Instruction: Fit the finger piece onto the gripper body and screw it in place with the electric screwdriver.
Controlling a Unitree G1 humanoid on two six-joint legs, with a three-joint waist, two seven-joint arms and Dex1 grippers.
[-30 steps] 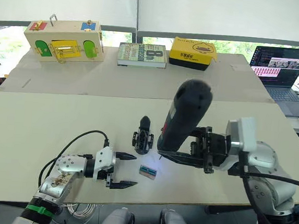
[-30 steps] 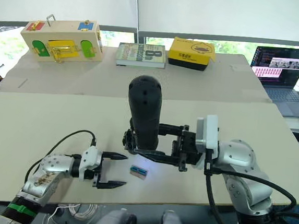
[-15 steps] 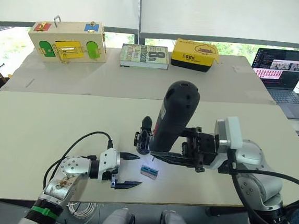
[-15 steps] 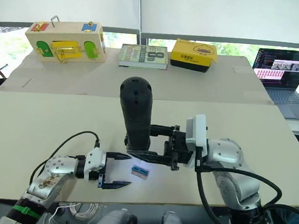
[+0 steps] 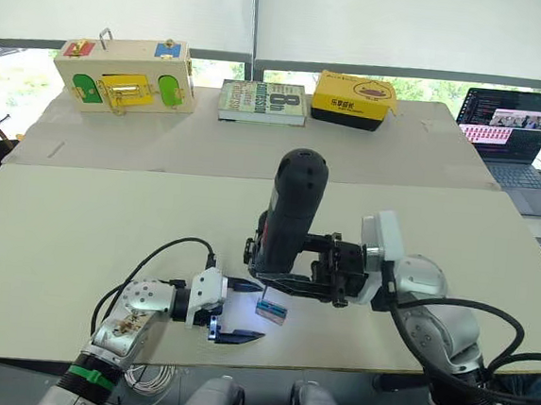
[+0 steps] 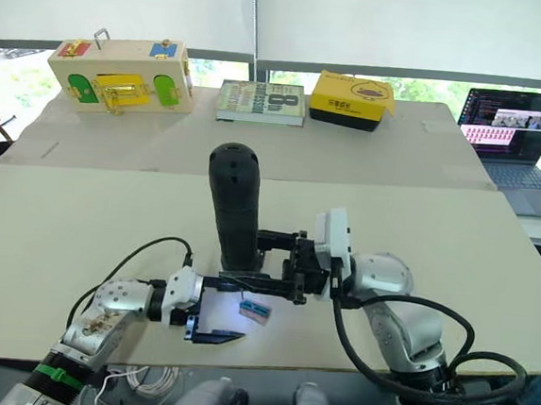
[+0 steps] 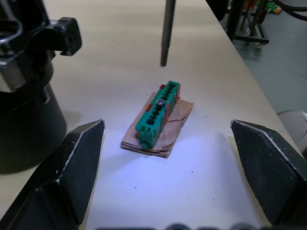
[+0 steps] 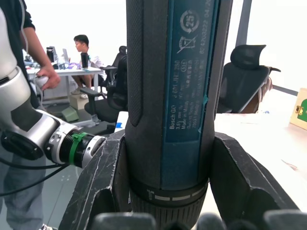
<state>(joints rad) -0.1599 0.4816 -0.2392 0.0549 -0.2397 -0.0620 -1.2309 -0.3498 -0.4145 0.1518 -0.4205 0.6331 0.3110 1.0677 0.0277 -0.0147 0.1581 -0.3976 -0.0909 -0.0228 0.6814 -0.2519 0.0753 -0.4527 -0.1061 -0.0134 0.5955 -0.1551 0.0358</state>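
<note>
While upright, black electric screwdriver [image 5: 288, 214] | right jaws clamp it | left jaws spread

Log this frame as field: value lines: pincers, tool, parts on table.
left pincer: open, low over the table, straddling the green block
right pincer: shut on the electric screwdriver, held upright
bit: above the table, just beyond the green block, not touching
gripper body: beside the green block
background: wooden latch box, book, yellow box, laptop
</note>
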